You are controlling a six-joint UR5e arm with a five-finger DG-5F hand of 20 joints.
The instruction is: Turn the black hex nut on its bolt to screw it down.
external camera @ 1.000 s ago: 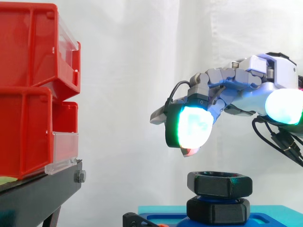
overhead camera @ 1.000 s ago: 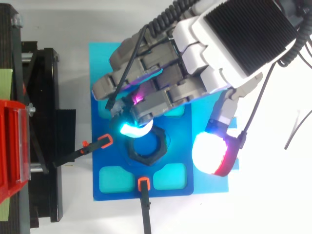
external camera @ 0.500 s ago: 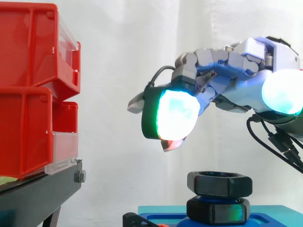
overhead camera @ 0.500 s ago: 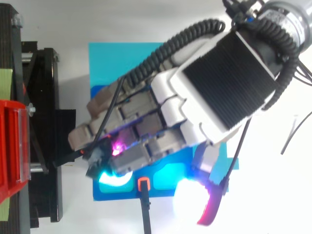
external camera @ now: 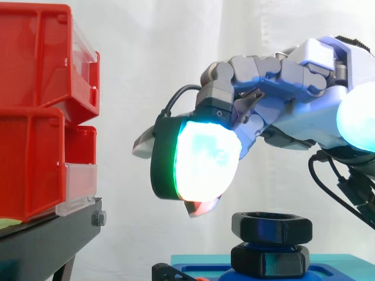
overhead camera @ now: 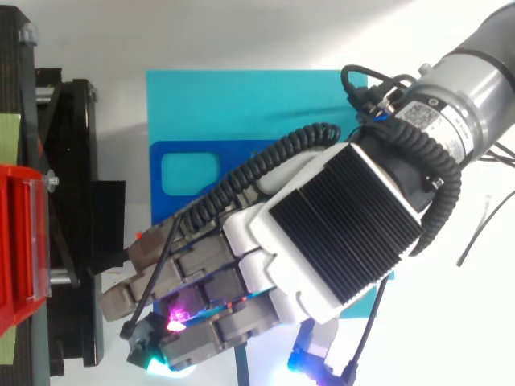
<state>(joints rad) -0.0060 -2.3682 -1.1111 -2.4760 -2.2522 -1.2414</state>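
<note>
Hand (external camera: 293,114) clear of black hex nut (external camera: 271,227)

Side view: hangs mid-frame, fingers loosely bent and spread, gripping nothing; glowing pad (external camera: 202,158) above and left of the nut at bottom right-centre, not touching. Further left and nearer the camera than a second ago.

Top view: same hand (overhead camera: 338,233) across lower middle, slid down the blue plate (overhead camera: 241,104) since then. Moving away from the nut.

black hex nut (external camera: 271,228) sits level, a flat face toward the side camera, rim edges rounded. it's stacked right above a second black hex piece (external camera: 269,260), with a thin blue-tinted gap between them. the stack stands upright on the teal-blue fixture (external camera: 340,261).
</note>
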